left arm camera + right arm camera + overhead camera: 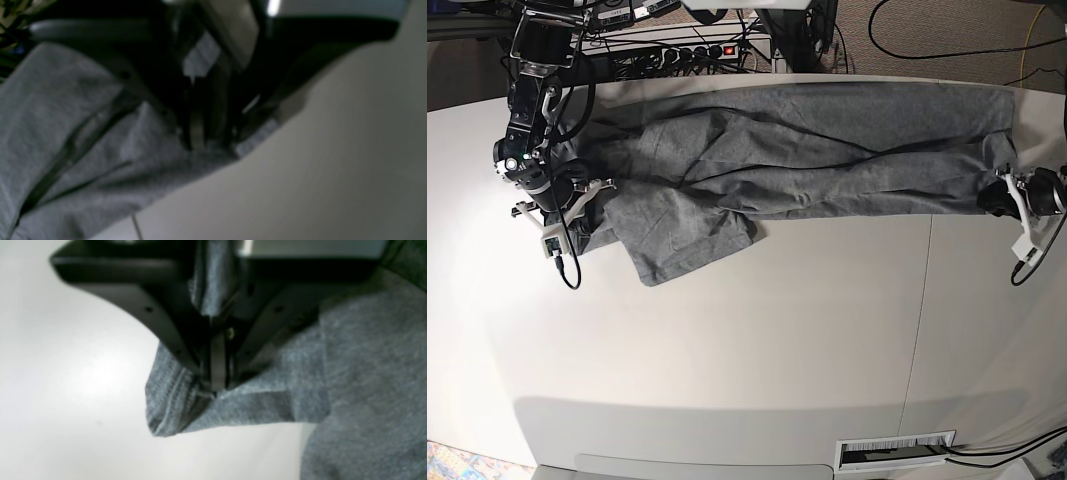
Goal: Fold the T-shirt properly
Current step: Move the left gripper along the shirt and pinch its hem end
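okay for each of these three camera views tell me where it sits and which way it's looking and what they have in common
Left wrist: on the left arm, looking down its left gripper, jaws pinching the heather-grey cotton T-shirt over the white table.
Right wrist: on the right arm, looking down its right gripper, jaws shut on a stitched hem.
Base: overhead, facing down on the table; both arms show at the stretched shirt's ends.
Shared: all views show the shirt and table.

Both arms low and spread wide apart

The right gripper [217, 386] has its jaws pinched tight on the T-shirt [807, 150]; the left gripper [206, 146], at the opposite end, also clamps cloth between its part-closed jaws, wrist angled mostly downward.
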Robot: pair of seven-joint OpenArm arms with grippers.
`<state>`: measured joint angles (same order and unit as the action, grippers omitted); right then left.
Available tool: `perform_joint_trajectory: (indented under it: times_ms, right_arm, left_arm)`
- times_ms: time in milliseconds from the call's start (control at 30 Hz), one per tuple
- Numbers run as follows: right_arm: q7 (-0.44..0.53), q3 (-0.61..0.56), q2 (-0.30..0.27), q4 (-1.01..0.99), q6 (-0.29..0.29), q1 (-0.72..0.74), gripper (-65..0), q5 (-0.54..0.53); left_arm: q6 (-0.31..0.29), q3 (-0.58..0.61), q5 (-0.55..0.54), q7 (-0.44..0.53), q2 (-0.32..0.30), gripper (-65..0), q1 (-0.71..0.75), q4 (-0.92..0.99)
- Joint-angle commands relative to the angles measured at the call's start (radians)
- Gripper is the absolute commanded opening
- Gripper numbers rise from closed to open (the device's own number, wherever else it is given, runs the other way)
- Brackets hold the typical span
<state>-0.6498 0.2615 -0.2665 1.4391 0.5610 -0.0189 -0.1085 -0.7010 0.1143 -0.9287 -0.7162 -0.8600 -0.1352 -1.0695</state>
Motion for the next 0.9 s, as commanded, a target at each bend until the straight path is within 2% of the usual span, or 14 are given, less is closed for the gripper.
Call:
perform_joint_trajectory:
  times_ms: [0, 67, 167, 267, 500, 667, 767, 867]
  right_arm:
    - [-0.027, 0.004, -0.014, 0.002, -0.008, 0.006, -65.0, 0.027]
    - [-0.028, 0.004, -0.014, 0.003, -0.008, 0.011, -65.0, 0.027]
    - [-0.047, 0.004, -0.017, 0.003, -0.01, 0.033, -65.0, 0.026]
    - [-0.084, 0.004, -0.016, 0.003, -0.01, 0.068, -65.0, 0.026]
    - [-0.117, 0.009, -0.016, 0.009, -0.009, 0.124, -65.0, 0.005]
    - [-0.153, 0.009, -0.017, 0.015, -0.009, 0.141, -65.0, 0.004]
    - [-0.181, 0.009, -0.016, 0.064, -0.01, 0.141, -65.0, -0.031]
    - [-0.198, 0.009, -0.016, 0.143, -0.01, 0.145, -65.0, -0.066]
  left_arm:
    - [0.003, -0.008, 0.032, 0.01, -0.008, -55.1, -0.014, -0.009]
    - [0.003, -0.008, 0.064, 0.042, 0.007, -55.1, -0.016, -0.009]
    - [0.003, -0.008, 0.054, 0.042, 0.008, -55.1, -0.027, -0.013]
    - [0.003, -0.008, 0.033, -0.029, -0.007, -55.1, -0.055, -0.038]
    - [0.003, -0.008, -0.347, -0.322, -0.085, -55.1, -0.061, -0.156]
    - [0.003, -0.008, -0.542, -0.468, -0.091, -55.1, -0.052, -0.176]
    - [0.003, -0.008, -0.555, -0.506, -0.084, -55.1, -0.013, -0.176]
    - [0.003, -0.008, -0.555, -0.479, -0.058, -55.1, 0.042, -0.176]
